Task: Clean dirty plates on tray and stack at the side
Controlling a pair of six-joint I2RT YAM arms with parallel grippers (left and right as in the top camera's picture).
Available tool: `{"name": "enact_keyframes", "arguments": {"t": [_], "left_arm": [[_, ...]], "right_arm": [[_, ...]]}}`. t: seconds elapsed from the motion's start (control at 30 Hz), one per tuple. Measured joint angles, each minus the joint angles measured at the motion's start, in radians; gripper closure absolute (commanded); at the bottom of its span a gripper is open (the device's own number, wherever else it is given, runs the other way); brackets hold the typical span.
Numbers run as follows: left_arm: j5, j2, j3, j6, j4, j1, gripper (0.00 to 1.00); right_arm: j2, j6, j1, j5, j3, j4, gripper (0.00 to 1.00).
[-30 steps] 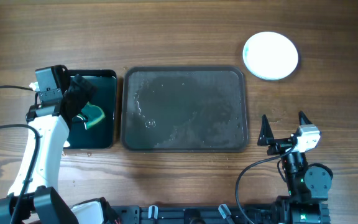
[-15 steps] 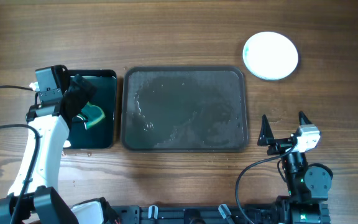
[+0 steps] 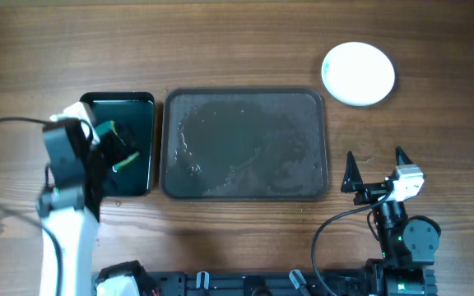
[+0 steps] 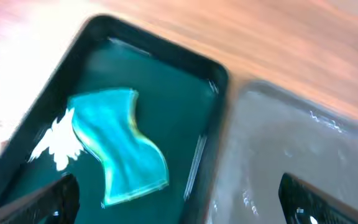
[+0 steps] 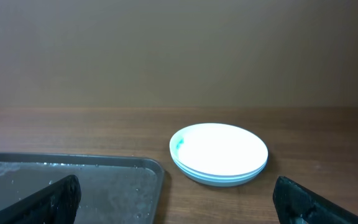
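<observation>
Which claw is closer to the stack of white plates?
Right. The right gripper is on the plates' side of the big tray; the left gripper is across it, over the small black tray.

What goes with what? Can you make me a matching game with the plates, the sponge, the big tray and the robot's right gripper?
Things:
1. plates
2. sponge
3. big tray
4. right gripper

Where or how:
A. wet, with no plates on it
B. lying in the small black tray
C. open, holding nothing
D. stacked on the table, beside the big tray

Pairs: 1-D, 2-B, 3-A, 4-C.
</observation>
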Motion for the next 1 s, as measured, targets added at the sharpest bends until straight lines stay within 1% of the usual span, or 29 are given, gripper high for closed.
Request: {"name": "enact_keyframes", "arguments": {"t": [0.03,0.07,0.1,0.2,0.3,0.4,0.53,0.73,0.83,1.0], "left_arm": [[0.041,-0.081,-0.063,0.052,0.031,0.000,0.00],[0.066,-0.150,-0.120,0.080,0.070,0.000,0.00],[0.077,-0.212,-0.167,0.096,0.095,0.000,0.00],[0.110,-0.478,-0.340,0.137,0.145,0.000,0.00],[0.118,-0.642,-0.420,0.154,0.151,0.000,0.00],[0.098,-0.718,-0.435,0.143,0.152,0.000,0.00],[0.027,-0.789,-0.443,0.089,0.162,0.000,0.00],[-0.006,-0.893,-0.568,0.036,0.284,-0.006,0.00],[-0.013,-0.939,-0.629,0.018,0.344,-0.035,0.00],[-0.055,-0.975,-0.637,0.010,0.338,-0.096,0.00]], "right_arm": [[0.000,0.000,0.000,0.000,0.000,0.000,0.00],[0.000,0.000,0.000,0.000,0.000,0.000,0.00],[0.000,0.000,0.000,0.000,0.000,-0.001,0.00],[0.000,0.000,0.000,0.000,0.000,0.001,0.00],[0.000,0.000,0.000,0.000,0.000,0.002,0.00],[0.000,0.000,0.000,0.000,0.000,0.002,0.00],[0.000,0.000,0.000,0.000,0.000,0.002,0.00],[0.000,0.000,0.000,0.000,0.000,0.002,0.00],[0.000,0.000,0.000,0.000,0.000,0.002,0.00],[0.000,0.000,0.000,0.000,0.000,0.002,0.00]]}}
